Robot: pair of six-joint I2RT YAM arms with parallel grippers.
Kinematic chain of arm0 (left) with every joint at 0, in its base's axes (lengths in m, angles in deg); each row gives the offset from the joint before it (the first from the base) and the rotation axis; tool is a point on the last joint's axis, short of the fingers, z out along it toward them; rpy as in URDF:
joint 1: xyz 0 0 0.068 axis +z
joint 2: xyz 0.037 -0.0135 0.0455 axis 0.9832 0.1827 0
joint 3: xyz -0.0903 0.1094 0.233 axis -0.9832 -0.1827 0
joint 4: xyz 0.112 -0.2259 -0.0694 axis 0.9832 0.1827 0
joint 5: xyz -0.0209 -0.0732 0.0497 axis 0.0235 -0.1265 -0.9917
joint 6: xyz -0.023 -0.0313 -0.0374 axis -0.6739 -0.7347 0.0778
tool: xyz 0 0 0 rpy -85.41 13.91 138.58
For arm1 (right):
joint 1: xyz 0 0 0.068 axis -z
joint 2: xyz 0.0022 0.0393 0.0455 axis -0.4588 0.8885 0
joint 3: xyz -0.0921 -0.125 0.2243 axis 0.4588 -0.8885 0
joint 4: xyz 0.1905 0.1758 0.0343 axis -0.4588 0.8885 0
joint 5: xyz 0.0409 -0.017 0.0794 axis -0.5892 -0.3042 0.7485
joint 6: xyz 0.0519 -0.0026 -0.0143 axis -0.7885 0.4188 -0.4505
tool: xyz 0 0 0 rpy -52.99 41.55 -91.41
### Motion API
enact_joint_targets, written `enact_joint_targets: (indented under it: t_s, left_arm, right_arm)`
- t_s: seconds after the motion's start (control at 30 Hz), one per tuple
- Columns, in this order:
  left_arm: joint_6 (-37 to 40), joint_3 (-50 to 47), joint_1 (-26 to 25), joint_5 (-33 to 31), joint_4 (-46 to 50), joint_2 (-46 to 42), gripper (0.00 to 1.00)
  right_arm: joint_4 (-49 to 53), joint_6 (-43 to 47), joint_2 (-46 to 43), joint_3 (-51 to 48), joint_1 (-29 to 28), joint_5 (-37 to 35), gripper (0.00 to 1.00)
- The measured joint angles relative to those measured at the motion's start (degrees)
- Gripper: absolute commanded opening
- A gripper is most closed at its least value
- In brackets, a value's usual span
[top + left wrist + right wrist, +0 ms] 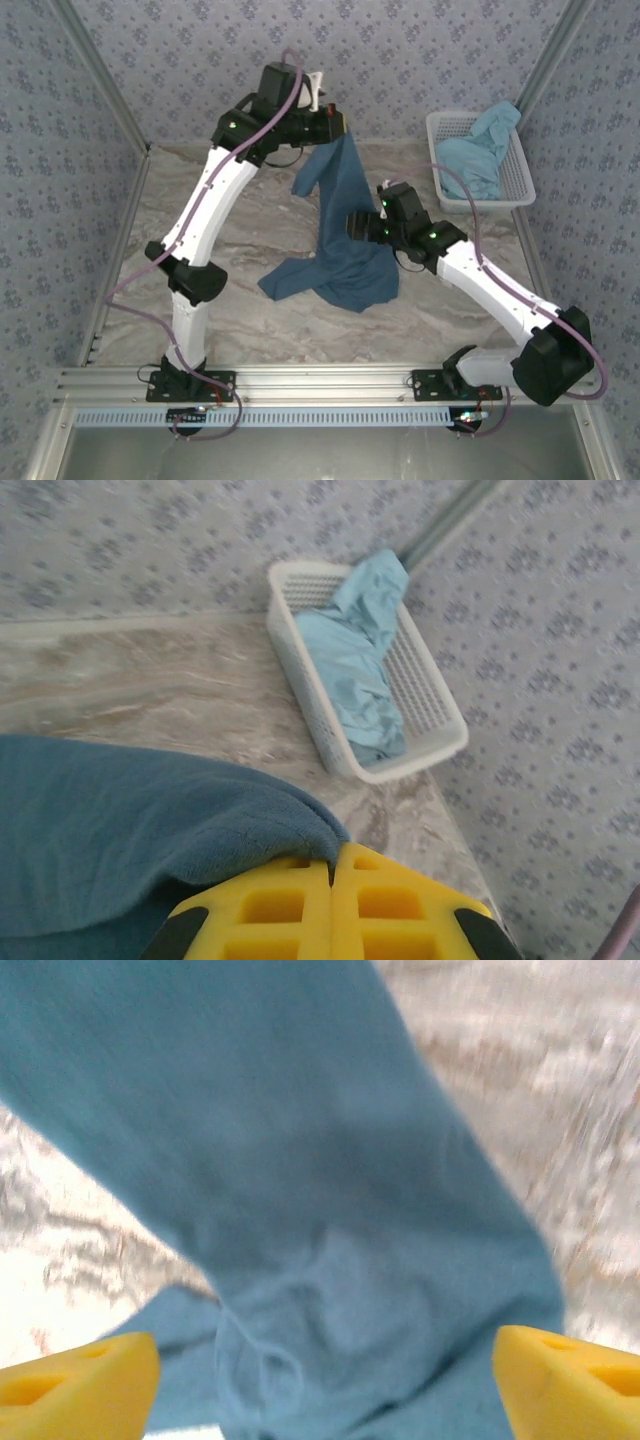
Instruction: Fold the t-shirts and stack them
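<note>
Left jaws: pressed fully together, yellow fingers (290, 905) pad to pad, pinching an edge of the teal-blue t-shirt (120, 820). The cloth bunches over the fingertips on their left side and runs off the left edge of the left wrist view.

From above, the pinch point sits high at the far end of the counter (140, 210), and the teal-blue t-shirt (340, 190) hangs down from it as a long twisted strip. Its lower end pools in a rumpled heap mid-counter.

Right jaws: spread wide, nothing clamped. One yellow finger (70, 1385) sits in each lower corner of the right wrist view, and the teal-blue t-shirt (300, 1160) fills the gap between and beyond them. Picture is blurred, so I can't tell if either pad touches cloth. From above, these jaws sit against the right edge of the hanging strip, just over the heap.

Sky-blue t-shirt (480, 150) is crumpled in the white mesh basket (520, 180) at the far right corner of the counter, one end draped over the back rim, well apart from both jaws.
</note>
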Motion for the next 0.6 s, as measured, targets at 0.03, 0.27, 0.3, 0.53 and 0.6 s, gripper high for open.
enact_joint_targets:
  t_s: [0.03, 0.27, 0.3, 0.53, 0.6]
  left_arm:
    - [0.02, 0.33, -1.05, 0.48, -0.26, 0.66, 0.0]
    - [-0.02, 0.87, -4.44, 3.39, -0.22, 1.64, 0.12]
    - [0.13, 1.07, -4.33, 3.26, -0.2, 1.64, 0.3]
    - [-2.23, -1.16, -3.48, -9.27, 6.82, -0.59, 0.74]
    - [-3.74, -11.74, -2.56, -11.85, 8.5, -5.42, 0.74]
  right_arm:
    - [-1.16, 1.4, 0.94, 1.31, 0.28, -1.27, 0.94]
    - [-8.33, 5.35, 8.59, 9.35, 5.81, 0.02, 0.36]
    - [-8.66, 4.87, 9.7, 10.4, 6.6, 0.68, 0.16]
    - [-6.75, -4.44, 13.55, 12.04, 14.49, 3.02, 0.0]
    - [-5.2, -6.86, 13.55, 12.09, 16.72, 3.43, 0.0]
